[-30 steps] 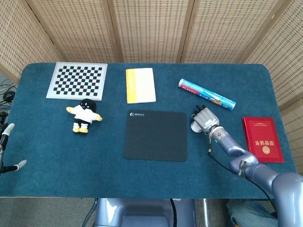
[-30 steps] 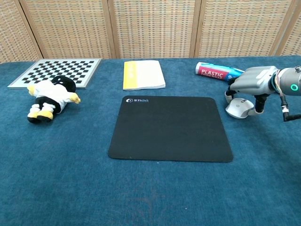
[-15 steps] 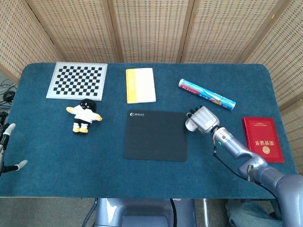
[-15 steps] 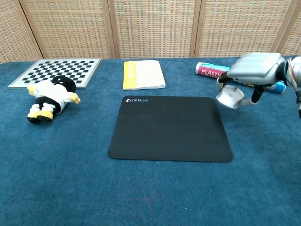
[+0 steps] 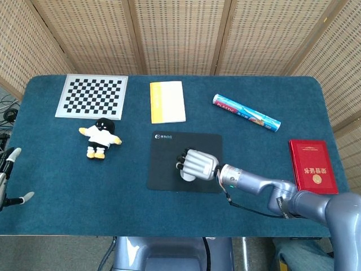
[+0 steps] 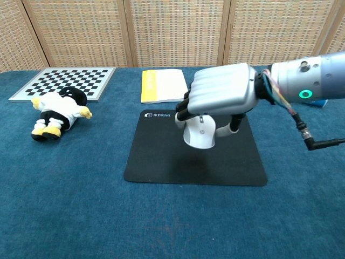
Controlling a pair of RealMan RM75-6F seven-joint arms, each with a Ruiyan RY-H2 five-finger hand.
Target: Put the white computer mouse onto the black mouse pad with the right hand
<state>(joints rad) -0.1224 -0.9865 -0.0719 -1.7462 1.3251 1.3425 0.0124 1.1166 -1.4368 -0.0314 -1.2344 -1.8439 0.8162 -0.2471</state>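
Observation:
My right hand [image 5: 198, 164] [image 6: 220, 97] grips the white computer mouse [image 6: 200, 133] [image 5: 188, 174] from above and holds it over the middle of the black mouse pad [image 5: 166, 151] [image 6: 161, 151]. In the chest view the mouse hangs below the fingers, clear of the pad. At the far left edge of the head view my left hand [image 5: 8, 175] hangs beside the table with its fingers apart and nothing in it.
A yellow-and-white booklet [image 5: 167, 101] lies behind the pad, a checkerboard sheet [image 5: 92, 96] and a plush toy [image 5: 100, 136] to its left. A plastic-wrap roll [image 5: 246, 113] and a red booklet [image 5: 313, 166] lie on the right.
My right hand lifted the mouse from the table right of the pad and carried it left, over the pad's middle. The left hand stayed put.

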